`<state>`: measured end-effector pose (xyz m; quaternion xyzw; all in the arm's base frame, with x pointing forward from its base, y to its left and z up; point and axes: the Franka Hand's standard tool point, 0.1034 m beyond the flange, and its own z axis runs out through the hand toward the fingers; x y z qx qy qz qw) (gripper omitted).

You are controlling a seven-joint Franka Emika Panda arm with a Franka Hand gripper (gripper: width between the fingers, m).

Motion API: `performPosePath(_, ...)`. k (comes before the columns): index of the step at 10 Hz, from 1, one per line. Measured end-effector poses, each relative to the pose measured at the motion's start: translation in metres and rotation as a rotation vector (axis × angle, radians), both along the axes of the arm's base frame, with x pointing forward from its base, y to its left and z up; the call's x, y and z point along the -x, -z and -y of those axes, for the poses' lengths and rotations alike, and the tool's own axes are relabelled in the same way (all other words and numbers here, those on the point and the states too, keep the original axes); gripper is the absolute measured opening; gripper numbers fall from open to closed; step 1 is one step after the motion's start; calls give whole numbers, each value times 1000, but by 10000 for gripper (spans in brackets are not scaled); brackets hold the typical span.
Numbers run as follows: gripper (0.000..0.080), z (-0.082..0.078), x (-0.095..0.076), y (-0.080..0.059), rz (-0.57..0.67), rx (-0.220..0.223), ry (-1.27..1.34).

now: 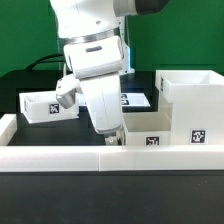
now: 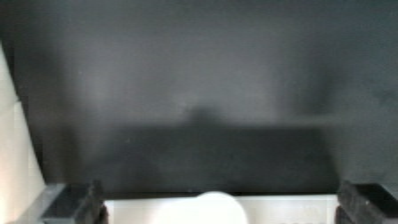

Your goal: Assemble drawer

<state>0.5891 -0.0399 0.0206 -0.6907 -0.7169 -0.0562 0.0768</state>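
The gripper hangs low over the near edge of the tabletop, released. In the wrist view its fingers stand wide apart, with a white rounded shape between them, probably a tray's knob. The middle tray lies just to the exterior view's right of the gripper, running along the low wall, with its other end just beside the casing. The left tray sits well apart, on the exterior view's left. The marker board lies farther back. The low wall, just beside the gripper, looks likeliest to get in the way.
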Motion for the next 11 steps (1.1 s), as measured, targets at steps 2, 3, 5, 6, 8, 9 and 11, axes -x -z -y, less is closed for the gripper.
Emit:
performPosePath(2,649,1,0,0,0,0,1)
performPosePath(3,649,1,0,0,-1,0,2)
performPosePath(5,649,-8,1,3,-5,-9,-8)
performPosePath(6,649,-15,1,3,-7,-14,-5)
performPosePath(8,649,-22,0,4,-3,-21,-18)
performPosePath(9,649,-26,1,5,-2,-23,-18)
performPosePath(11,649,-41,1,6,-12,-33,0)
